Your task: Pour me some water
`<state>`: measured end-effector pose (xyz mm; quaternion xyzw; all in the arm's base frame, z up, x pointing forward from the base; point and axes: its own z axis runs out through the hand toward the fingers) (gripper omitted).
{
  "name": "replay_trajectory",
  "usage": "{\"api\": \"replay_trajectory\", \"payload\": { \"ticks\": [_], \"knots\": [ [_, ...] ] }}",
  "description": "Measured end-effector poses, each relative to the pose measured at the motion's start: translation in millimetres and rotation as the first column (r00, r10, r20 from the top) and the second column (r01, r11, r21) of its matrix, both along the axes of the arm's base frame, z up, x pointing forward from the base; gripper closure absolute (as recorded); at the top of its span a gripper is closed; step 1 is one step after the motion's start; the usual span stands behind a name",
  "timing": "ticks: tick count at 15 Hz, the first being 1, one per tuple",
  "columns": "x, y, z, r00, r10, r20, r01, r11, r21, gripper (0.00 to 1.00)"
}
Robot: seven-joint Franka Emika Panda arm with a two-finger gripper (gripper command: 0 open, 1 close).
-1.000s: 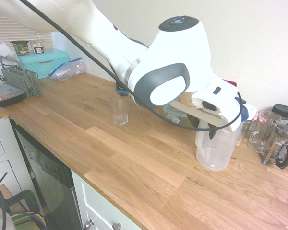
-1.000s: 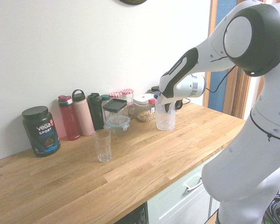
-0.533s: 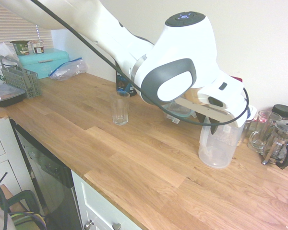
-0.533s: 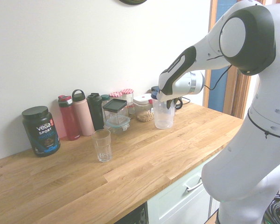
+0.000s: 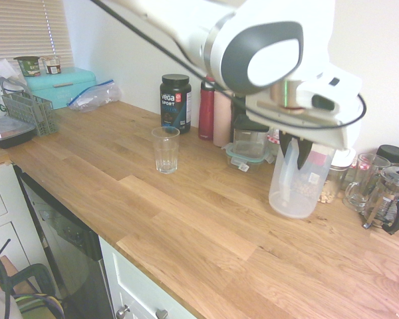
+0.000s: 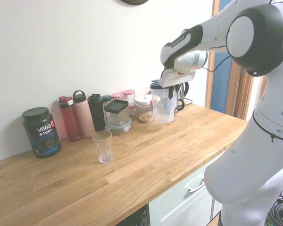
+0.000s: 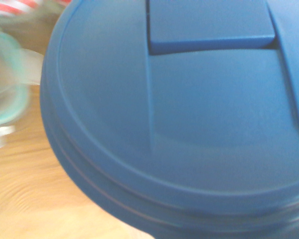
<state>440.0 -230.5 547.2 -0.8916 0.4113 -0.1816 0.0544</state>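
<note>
One first exterior: "VEGA SPORT" tub (image 5: 175, 102) standing behind glass (image 5: 165, 149); gripper (image 5: 302, 150) closing on pitcher (image 5: 296, 179), lifting it above counter (image 5: 186, 219).
Second exterior: pitcher (image 6: 163, 104) hanging right of glass (image 6: 103, 146).
Wrist: blue lid (image 7: 189, 114) filling view.

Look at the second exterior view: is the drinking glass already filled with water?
No. The drinking glass stands empty on the wooden counter, while the gripper holds the pitcher well away from it.

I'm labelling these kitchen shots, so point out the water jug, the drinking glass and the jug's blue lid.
water jug (image 5: 294, 189), first exterior view, clear side wall.
drinking glass (image 6: 103, 147), second exterior view, middle of its side.
blue lid (image 7: 189, 124), wrist view, flat top surface.
</note>
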Motion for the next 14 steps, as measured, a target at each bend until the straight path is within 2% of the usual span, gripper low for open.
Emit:
{"api": "replay_trajectory", "payload": {
  "ticks": [3, 5, 6, 10, 14],
  "knots": [
    [-1, 25, 19, 0.980, 0.175, -0.092, -0.175, 0.985, 0.013, 1.00],
    [-6, 45, 8, 0.944, 0.288, -0.159, -0.289, 0.957, 0.019, 1.00],
    [-12, 55, 2, 0.919, 0.341, -0.198, -0.343, 0.939, 0.026, 1.00],
    [-17, 128, 2, 0.792, 0.522, -0.316, -0.540, 0.841, 0.035, 1.00],
    [-11, 212, -8, 0.638, 0.642, -0.427, -0.711, 0.703, -0.006, 1.00]
  ]
}}
